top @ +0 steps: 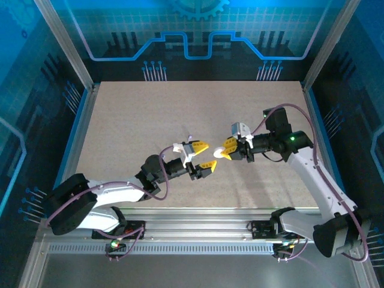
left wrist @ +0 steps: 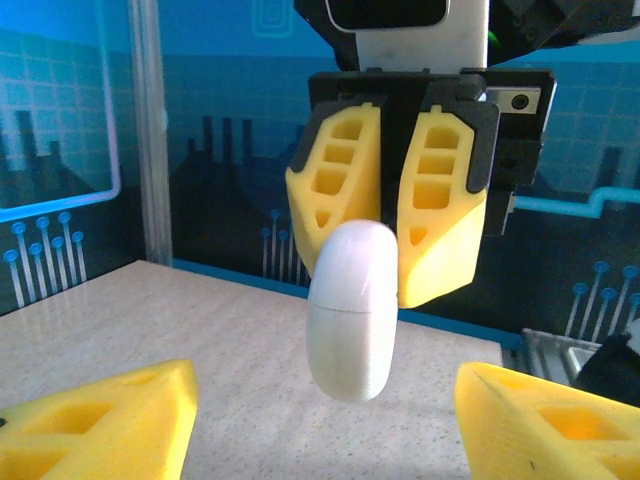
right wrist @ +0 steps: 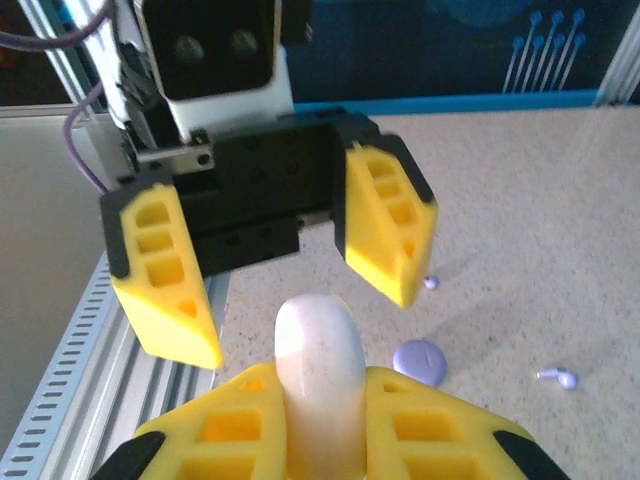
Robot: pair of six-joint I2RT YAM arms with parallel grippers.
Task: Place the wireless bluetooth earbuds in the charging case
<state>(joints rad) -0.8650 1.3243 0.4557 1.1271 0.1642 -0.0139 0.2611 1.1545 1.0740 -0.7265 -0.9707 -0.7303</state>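
Top external: left claw (top: 207,155) and right claw (top: 227,150) tip to tip above mid table (top: 120,132).
Left claw: spread wide, nothing between its fingers.
Right claw: pinching white case (left wrist: 350,320) edge-on, rounded end poking toward left claw.
Lilac case (right wrist: 420,360): flat on table under the claws, untouched.
Earbud (right wrist: 557,377): lying on table near lilac case.
Tiny lilac piece (right wrist: 430,282): on table beyond lilac case.
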